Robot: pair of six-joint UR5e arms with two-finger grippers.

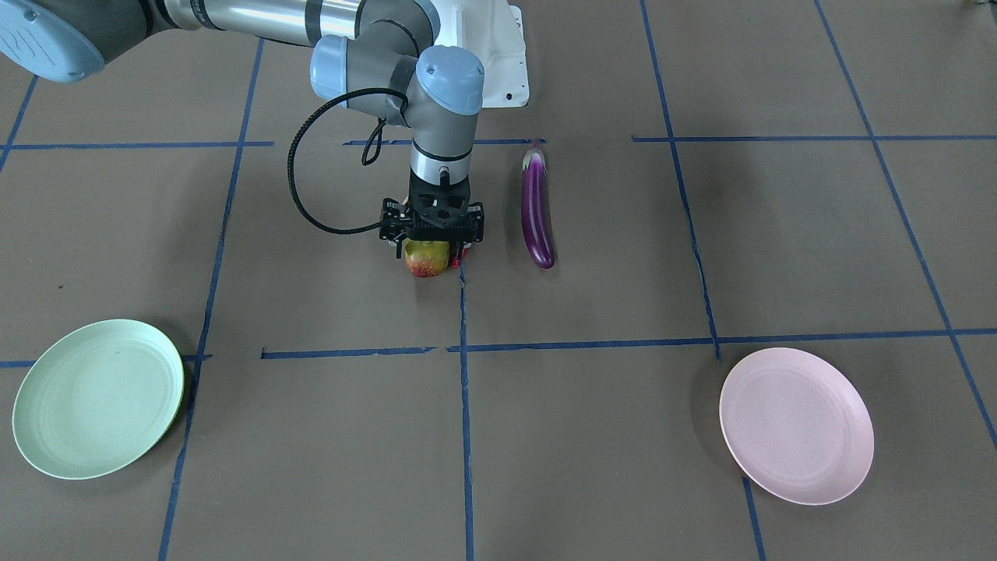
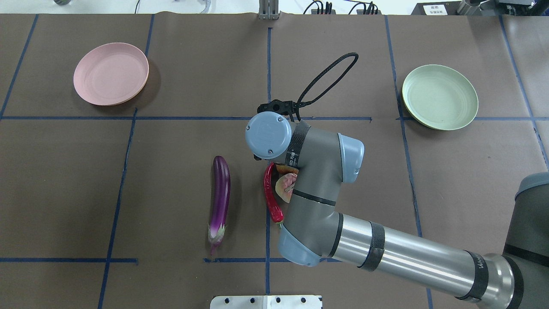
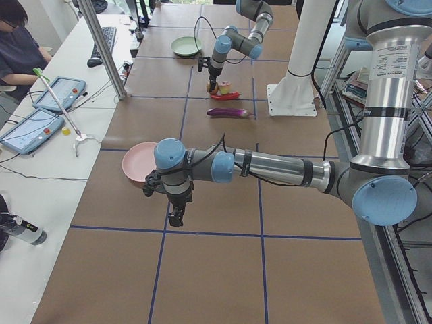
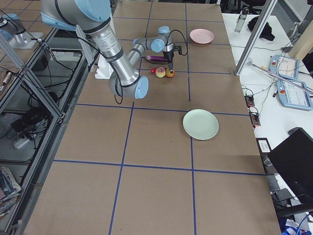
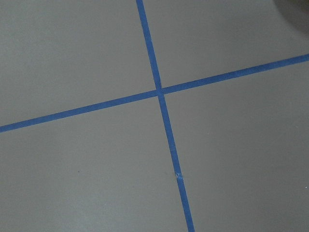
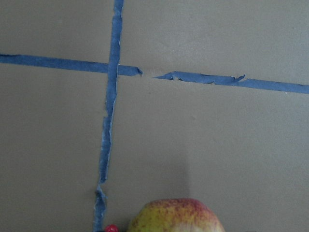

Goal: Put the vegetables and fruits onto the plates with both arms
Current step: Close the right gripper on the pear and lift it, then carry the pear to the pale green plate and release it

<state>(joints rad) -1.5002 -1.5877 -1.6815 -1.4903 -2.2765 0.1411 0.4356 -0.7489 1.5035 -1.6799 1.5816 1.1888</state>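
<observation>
My right gripper (image 1: 433, 243) hangs straight down over the green-yellow and red pomegranate (image 1: 427, 259), with its jaws open and standing either side of the fruit. The pomegranate rests on the table and shows at the bottom of the right wrist view (image 6: 176, 216). The pale peach (image 2: 285, 189) and the red chili (image 2: 271, 193) lie right beside it, partly under the arm. The purple eggplant (image 1: 537, 210) lies apart on the table. The mint green plate (image 1: 97, 397) and the pink plate (image 1: 794, 425) hold nothing. My left gripper (image 3: 177, 216) hovers near the pink plate (image 3: 138, 162); I cannot tell whether it is open.
Brown paper with blue tape lines covers the table. The white robot base (image 2: 266, 301) sits at the near edge. The right arm's black cable (image 2: 326, 79) loops out over the table. An operator and tablets (image 3: 30, 128) are at a side bench.
</observation>
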